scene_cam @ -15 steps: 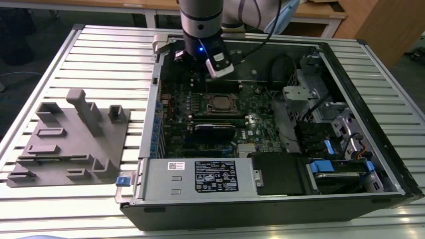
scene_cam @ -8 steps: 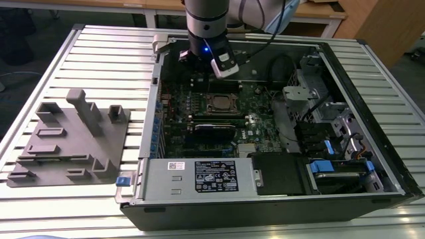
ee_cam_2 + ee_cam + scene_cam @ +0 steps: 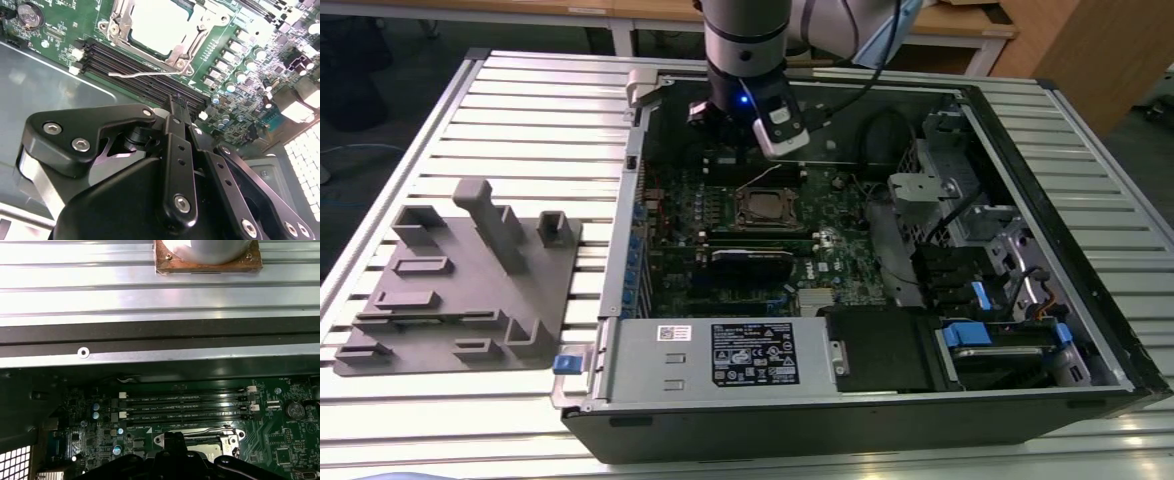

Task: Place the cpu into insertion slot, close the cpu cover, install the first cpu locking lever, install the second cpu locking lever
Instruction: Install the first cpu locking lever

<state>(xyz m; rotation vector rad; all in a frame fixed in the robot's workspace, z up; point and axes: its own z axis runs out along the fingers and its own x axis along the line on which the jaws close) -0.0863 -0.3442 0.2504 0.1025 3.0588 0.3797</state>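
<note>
The cpu (image 3: 159,22), pale and square, lies in the insertion slot (image 3: 767,208) on the green board. The silvery cpu cover (image 3: 202,25) is down around it. One thin wire locking lever (image 3: 145,74) stands free of the socket, reaching out over the black memory slots (image 3: 125,62). In the exterior view it rises from the socket's far side (image 3: 761,178). My gripper (image 3: 178,101) hovers over the memory slots just beyond the lever, its fingers shut together with nothing between them. It also shows under the arm (image 3: 720,125) and as dark links (image 3: 172,437).
The open computer case lies on a slatted metal table (image 3: 520,110). A grey fixture block (image 3: 467,280) sits at the exterior view's left. The grey label plate (image 3: 720,355) and a drive bay with blue tabs (image 3: 987,330) flank the board. The case wall (image 3: 160,330) is close behind the gripper.
</note>
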